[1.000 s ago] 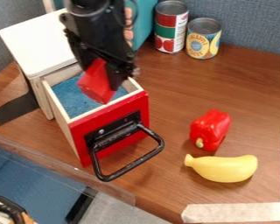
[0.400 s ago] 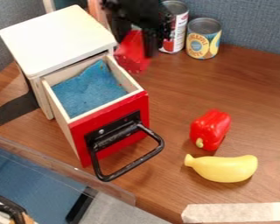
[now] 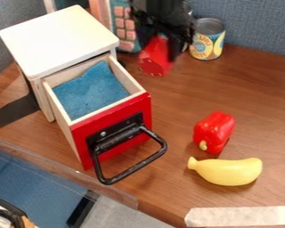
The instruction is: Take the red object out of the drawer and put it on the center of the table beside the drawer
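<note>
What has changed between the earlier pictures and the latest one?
The gripper carried the red object out from over the drawer, toward the picture's right and back, still held. The pepper, banana and open drawer stayed put.

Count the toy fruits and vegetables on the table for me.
2: a red pepper, right of the drawer in the view, and a yellow banana, just below the pepper. The arm may hide others.

Place: office-like | fabric partition (image 3: pixel 258 24) | wood-grain table (image 3: pixel 252 89) | tape strips (image 3: pixel 240 217)
</note>
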Tool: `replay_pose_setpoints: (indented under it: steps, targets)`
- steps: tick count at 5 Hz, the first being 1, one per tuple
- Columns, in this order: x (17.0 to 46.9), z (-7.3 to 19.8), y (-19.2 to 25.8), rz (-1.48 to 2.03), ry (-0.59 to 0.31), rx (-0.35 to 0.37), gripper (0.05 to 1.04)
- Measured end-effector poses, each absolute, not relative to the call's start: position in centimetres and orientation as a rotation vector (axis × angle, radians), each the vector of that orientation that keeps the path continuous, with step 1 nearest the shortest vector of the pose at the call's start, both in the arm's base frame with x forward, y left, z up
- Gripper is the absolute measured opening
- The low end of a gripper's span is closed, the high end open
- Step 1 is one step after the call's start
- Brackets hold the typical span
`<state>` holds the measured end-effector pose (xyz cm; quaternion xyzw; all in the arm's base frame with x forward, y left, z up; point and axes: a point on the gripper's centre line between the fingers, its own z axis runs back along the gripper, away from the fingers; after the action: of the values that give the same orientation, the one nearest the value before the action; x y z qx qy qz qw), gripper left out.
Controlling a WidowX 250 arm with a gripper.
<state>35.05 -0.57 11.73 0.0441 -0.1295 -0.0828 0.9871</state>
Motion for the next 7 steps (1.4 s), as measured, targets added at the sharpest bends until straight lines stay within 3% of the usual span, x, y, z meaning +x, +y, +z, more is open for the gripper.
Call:
replay_pose_setpoints:
  steps: [1,4,5,6,7]
  targets:
    - [36.3,8.9,-1.6,-0.192,-0.222,0.106,0.735]
    - [37.5,4.5,-2.0,-0.184,-0.16,0.115,0.735]
    - [37.5,3.8,-2.0,-0.188,-0.151,0.119,0.804]
    - [37.2,3.6,-1.8,-0.184,-0.144,0.127,1.009]
    - [36.5,5.8,-1.8,-0.183,-0.186,0.12,1.01]
